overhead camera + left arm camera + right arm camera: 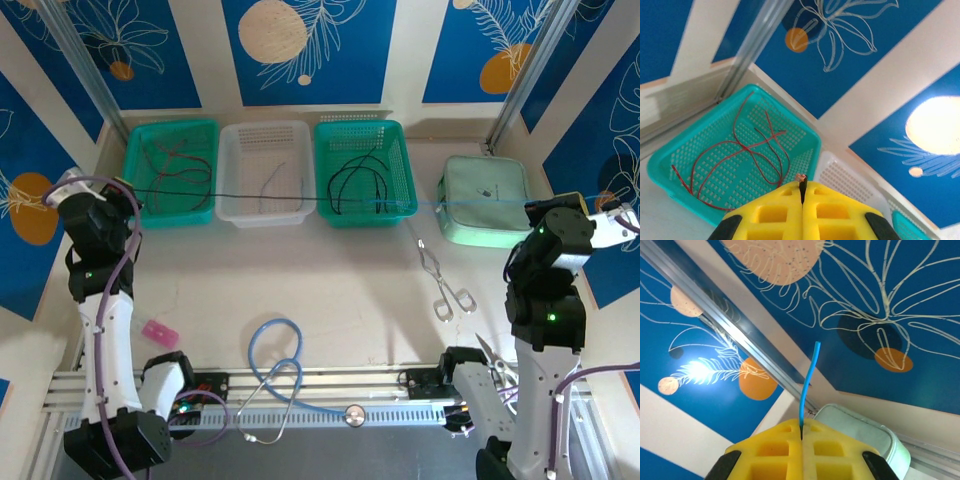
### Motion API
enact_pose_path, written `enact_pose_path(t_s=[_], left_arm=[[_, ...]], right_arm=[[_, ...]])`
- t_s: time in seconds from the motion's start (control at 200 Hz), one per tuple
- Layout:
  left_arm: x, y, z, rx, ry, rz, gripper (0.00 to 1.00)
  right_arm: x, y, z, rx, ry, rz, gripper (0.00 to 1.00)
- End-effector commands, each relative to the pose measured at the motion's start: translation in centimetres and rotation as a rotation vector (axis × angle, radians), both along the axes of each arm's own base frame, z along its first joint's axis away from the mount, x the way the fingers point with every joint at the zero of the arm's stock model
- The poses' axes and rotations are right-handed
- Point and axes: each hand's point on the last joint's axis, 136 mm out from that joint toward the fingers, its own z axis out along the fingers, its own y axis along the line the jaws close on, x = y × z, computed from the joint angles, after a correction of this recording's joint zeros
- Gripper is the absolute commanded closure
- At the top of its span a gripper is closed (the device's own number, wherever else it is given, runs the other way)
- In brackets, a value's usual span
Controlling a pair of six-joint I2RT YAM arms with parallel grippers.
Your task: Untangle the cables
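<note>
A robot lab booth: blue floral panels (330, 50), aluminium mounting rail (380, 380)

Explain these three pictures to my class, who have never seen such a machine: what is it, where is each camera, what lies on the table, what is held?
These are two robot arms bolted to a table, each ending in a two-finger gripper. The wide picture looks down from above and behind; the other two come from cameras on the wrists, looking past yellow fingers. The left gripper is shut on a dark wire end; the right gripper is shut on a blue wire. On the table: three baskets holding red wires, a grey wire and black wires, a stethoscope, tongs and a pale green pouch.
</note>
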Motion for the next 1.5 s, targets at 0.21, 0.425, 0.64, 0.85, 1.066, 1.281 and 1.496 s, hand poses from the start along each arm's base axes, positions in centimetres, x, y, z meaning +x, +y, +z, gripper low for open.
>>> enact_pose_path(t_s=[0.21,0.425,0.64,0.85,1.066,1.281,1.496], left_arm=[[-0.9,3.7,-6.6,-0.204,0.009,0.185,1.0],[-1.1,2.8,-8.9,-0.267,0.02,0.152,1.0],[-0.5,0.7,-6.7,-0.298,-0.043,0.028,1.0],[1.8,-3.7,-1.3,-0.316,-0.198,-0.242,1.0],[3.0,-10.8,5.1,-0.213,-0.304,-0.505,1.0],[2.9,-17.1,10.8,-0.129,-0.393,-0.644,1.0],[4.5,-24.8,14.5,-0.1,-0.455,-0.799,1.0]], right_arm=[[-2.6,-1.9,0.8,-0.01,-0.013,-0.133,1.0],[-2.7,-2.2,0.8,-0.03,-0.017,-0.135,1.0],[-1.5,-1.3,-0.1,0.021,-0.044,-0.053,1.0],[-1.0,-0.7,0.2,0.03,-0.064,-0.002,1.0],[1.1,1.2,-0.4,0.094,-0.082,0.141,1.0],[1.3,1.5,-1.1,0.13,-0.071,0.156,1.0],[1.6,2.0,-1.5,0.156,-0.069,0.19,1.0]])
